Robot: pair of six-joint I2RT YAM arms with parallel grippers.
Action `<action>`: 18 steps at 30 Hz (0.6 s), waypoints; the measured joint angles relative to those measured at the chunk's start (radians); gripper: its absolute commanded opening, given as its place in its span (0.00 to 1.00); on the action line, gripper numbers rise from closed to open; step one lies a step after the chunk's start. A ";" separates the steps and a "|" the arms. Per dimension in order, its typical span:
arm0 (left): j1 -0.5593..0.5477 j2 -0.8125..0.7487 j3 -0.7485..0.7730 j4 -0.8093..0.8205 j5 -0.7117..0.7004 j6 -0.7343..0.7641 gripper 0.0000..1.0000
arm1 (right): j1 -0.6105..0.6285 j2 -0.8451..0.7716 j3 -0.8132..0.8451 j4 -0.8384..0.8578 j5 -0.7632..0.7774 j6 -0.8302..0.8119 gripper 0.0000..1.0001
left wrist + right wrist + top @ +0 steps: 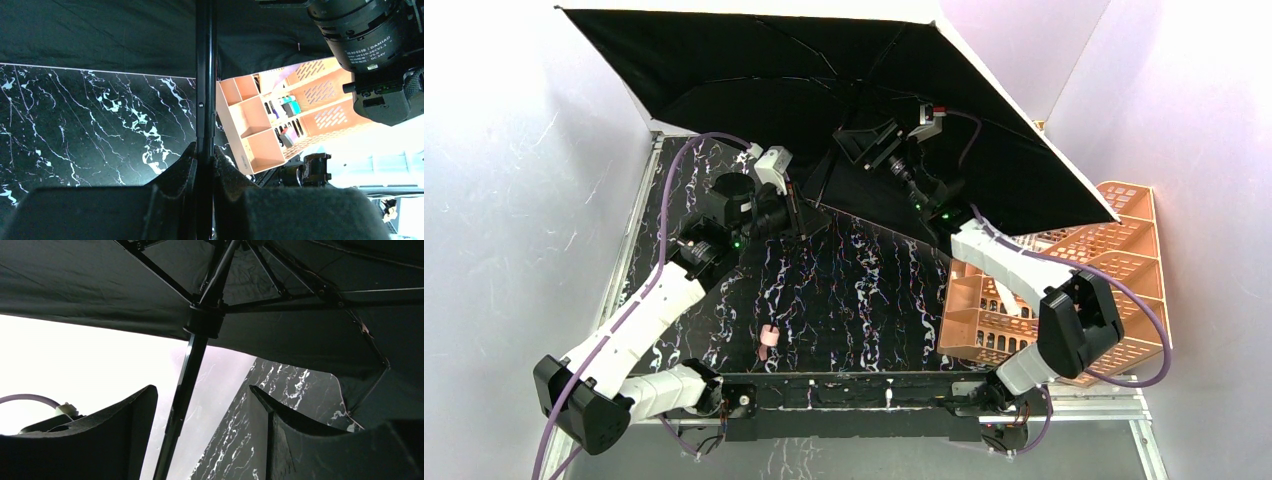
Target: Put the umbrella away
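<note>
The umbrella [824, 80] is open, its black face towards the top camera, with a pale edge along its rim, and it is tilted over the back of the table. My left gripper [802, 215] is shut on its thin black shaft [205, 75], the fingers [182, 165] pressed on either side. My right gripper [869, 150] is open under the canopy. In the right wrist view the shaft [187, 370] passes between its spread fingers [280, 420] without touching them, just below the runner [205, 320]. A small pink piece [769, 340], perhaps the handle, shows near the table's front.
The orange mesh rack [1114, 260] stands at the right edge, partly under the canopy, and also shows in the left wrist view [260, 115] with small items in its compartments. White walls close in on the left, back and right. The table is black marble [864, 290].
</note>
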 measured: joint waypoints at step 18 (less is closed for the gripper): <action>0.004 -0.002 0.028 -0.041 -0.024 0.028 0.14 | 0.017 0.088 0.081 0.093 -0.029 0.003 0.00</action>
